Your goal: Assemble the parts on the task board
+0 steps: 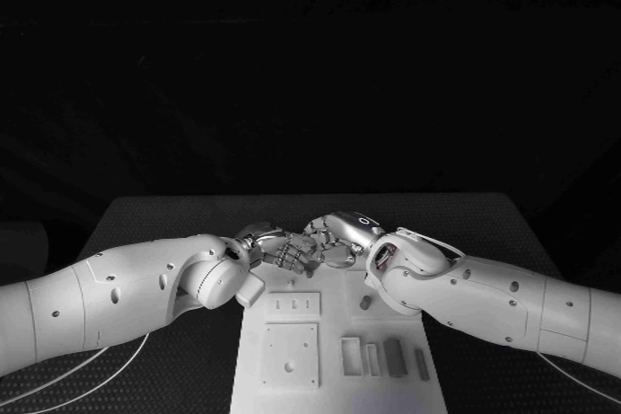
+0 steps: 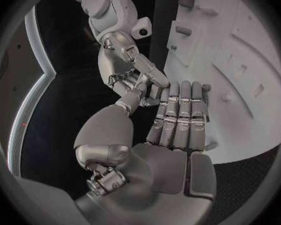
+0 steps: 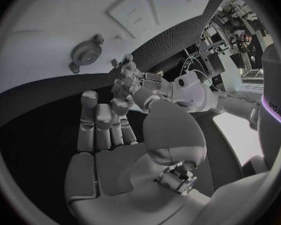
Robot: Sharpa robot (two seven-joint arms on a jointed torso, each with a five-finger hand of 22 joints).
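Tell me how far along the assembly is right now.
Early, by the look of it. Several grey parts lie loose at the near end of the task board, and a gear lies on it. The left robot hand and right robot hand meet over the far end; whether they hold a part is unclear.

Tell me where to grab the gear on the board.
Take the gear by its toothed rim, fingers on opposite sides, coming straight down from above: it seems to lie flat on the board, so only rim and top are exposed.
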